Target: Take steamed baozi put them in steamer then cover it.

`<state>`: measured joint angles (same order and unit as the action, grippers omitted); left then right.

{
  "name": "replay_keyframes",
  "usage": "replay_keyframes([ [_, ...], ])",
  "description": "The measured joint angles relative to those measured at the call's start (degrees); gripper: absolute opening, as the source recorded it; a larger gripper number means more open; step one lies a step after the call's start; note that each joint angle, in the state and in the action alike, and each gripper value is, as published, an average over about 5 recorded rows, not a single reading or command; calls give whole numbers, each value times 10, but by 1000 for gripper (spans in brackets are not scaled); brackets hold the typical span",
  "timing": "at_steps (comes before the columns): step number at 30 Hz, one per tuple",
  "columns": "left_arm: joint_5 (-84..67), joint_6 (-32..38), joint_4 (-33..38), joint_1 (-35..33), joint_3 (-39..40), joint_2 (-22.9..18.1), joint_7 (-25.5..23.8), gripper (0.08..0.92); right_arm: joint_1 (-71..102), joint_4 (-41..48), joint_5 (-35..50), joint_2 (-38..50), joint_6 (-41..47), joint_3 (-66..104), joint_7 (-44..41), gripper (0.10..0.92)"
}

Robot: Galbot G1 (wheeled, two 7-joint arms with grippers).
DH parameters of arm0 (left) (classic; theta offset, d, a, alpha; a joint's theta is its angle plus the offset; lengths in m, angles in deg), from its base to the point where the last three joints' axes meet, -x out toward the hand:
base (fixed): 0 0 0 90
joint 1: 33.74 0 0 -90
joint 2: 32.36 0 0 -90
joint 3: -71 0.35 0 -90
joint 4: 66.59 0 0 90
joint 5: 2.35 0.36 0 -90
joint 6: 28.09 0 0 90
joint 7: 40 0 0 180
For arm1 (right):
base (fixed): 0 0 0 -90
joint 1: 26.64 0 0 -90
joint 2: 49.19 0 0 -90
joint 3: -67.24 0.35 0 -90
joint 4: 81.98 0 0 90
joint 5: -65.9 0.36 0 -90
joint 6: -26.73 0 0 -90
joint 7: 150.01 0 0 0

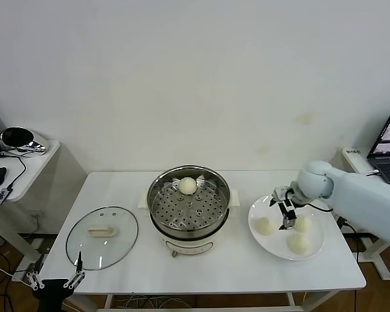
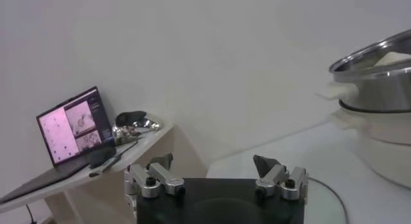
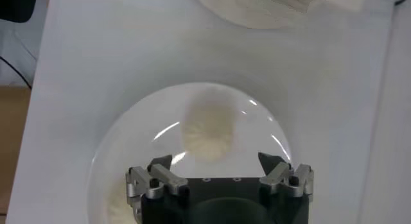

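Right gripper [image 1: 285,213] (jaws wide) hovers over plate [image 1: 312,250]; three baozi [image 1: 265,225] there.

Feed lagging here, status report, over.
Right gripper open above plate, three baozi there. One in steamer. Left gripper open, parked by cover. Nothing blocking.

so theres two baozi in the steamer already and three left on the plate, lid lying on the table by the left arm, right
Not quite: the head view shows only one baozi in the steamer, not two. The rest holds: three baozi are on the plate under the open right gripper, and the lid lies on the table by the left gripper.
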<state>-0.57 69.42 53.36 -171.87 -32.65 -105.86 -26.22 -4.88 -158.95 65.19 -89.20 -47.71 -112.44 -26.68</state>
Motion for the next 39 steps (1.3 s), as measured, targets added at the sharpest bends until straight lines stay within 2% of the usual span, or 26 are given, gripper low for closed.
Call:
replay_keyframes([
  [15,2,0,-2,1,3,-1,0,823,64,90,-33,-64,-9,52,3,816],
  [21,4,1,-3,1,5,-3,1,823,72,106,-38,-75,-7,63,1,728],
  [29,6,1,-1,2,7,-4,1,823,73,112,-37,-79,-5,70,-5,571],
  [39,6,-1,2,4,8,0,-1,823,-8,59,9,-42,19,37,-15,581],
])
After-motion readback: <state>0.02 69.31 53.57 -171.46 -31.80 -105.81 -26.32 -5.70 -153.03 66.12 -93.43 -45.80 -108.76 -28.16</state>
